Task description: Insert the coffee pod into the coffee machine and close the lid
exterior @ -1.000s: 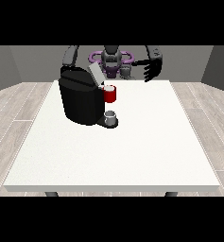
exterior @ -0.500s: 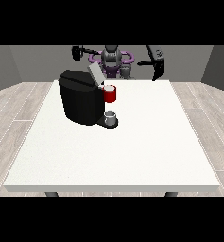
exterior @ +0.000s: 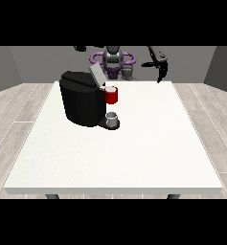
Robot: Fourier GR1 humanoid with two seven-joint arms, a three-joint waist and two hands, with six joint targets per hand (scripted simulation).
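The black coffee machine [exterior: 84, 103] stands on the table's left half. Its grey lid [exterior: 96, 74] is tilted up and open. A red pod holder [exterior: 111, 95] sticks out of its front, with a pale rim on top; I cannot tell whether a pod lies in it. Below it a small grey cup [exterior: 113, 117] stands on the machine's base. The hand at the view's right [exterior: 160, 66] hangs high above the table's far right edge, open, fingers pointing down, holding nothing. The hand at the view's left [exterior: 80, 48] is raised above and behind the machine, mostly cut off.
The white table [exterior: 148, 148] stretches wide in front of and to the right of the machine. The robot's torso [exterior: 113, 61] stands behind the far edge. A wooden floor surrounds the table.
One hand has risen and the other has moved slightly outward, away from the machine. The hand at the view's left, earlier over the machine's top, is now high behind it. The machine has not moved.
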